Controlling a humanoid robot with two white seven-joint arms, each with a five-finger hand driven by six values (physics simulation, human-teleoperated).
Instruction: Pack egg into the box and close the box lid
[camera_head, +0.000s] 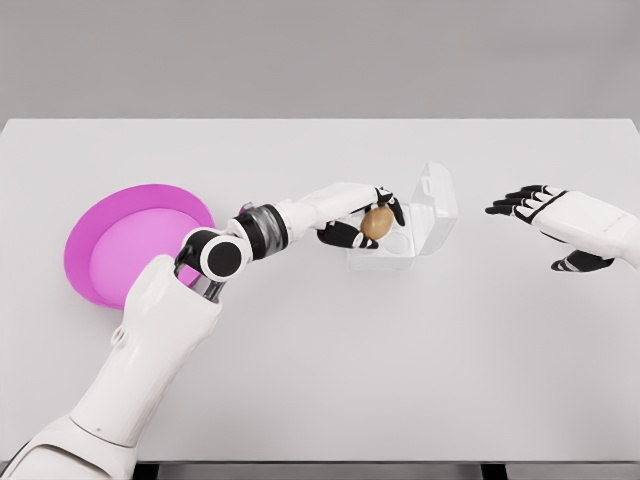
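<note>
The left hand pinches the egg over the open box; released off-centre, it could roll onto the tabletop.

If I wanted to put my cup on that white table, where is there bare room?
Bare: the near strip of the white table, and between the clear plastic box and the right robot hand. Crowded: around the box, where the left robot hand holds the brown egg.

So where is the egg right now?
In the head view the egg sits just right of centre, held in the left hand over the tray of the open clear box, well right of the pink plate.
</note>
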